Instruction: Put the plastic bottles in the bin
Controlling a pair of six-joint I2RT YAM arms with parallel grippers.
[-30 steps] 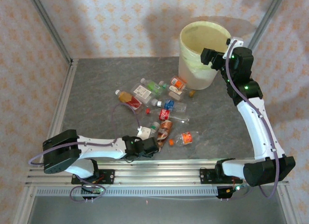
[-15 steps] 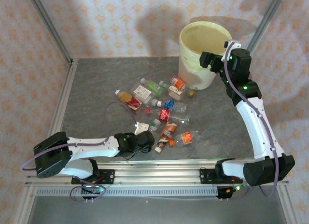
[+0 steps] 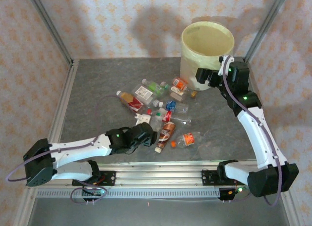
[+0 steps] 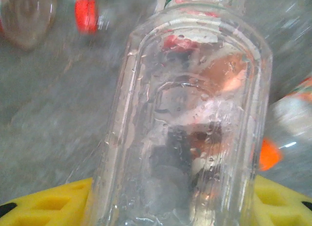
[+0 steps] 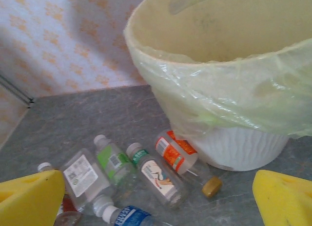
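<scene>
Several plastic bottles [image 3: 157, 85] lie scattered on the grey table in front of the bin [image 3: 186, 43], a big cream bucket lined with a yellow-green bag. My left gripper [image 3: 146, 132] is shut on a clear bottle [image 4: 195, 114] with a green neck band, which spans the gap between its yellow fingers [image 4: 44, 206]. A brown cola bottle [image 3: 166, 131] and a crushed orange one [image 3: 187, 138] lie just to its right. My right gripper [image 3: 202, 76] hangs open and empty beside the bin's front wall [image 5: 243, 143], above an orange-labelled bottle [image 5: 175, 150] and a white-labelled one [image 5: 158, 176].
Metal frame posts [image 3: 51, 28] and patterned walls close in the table on the left, back and right. The orange-labelled bottle's gold cap [image 5: 211, 187] lies by the foot of the bin. Bare table [image 3: 97, 80] stretches to the left of the bottles.
My left gripper closed on the clear bottle and carried it up the table as the arm stretched out. My right gripper came down from the bin's rim to its front side.
</scene>
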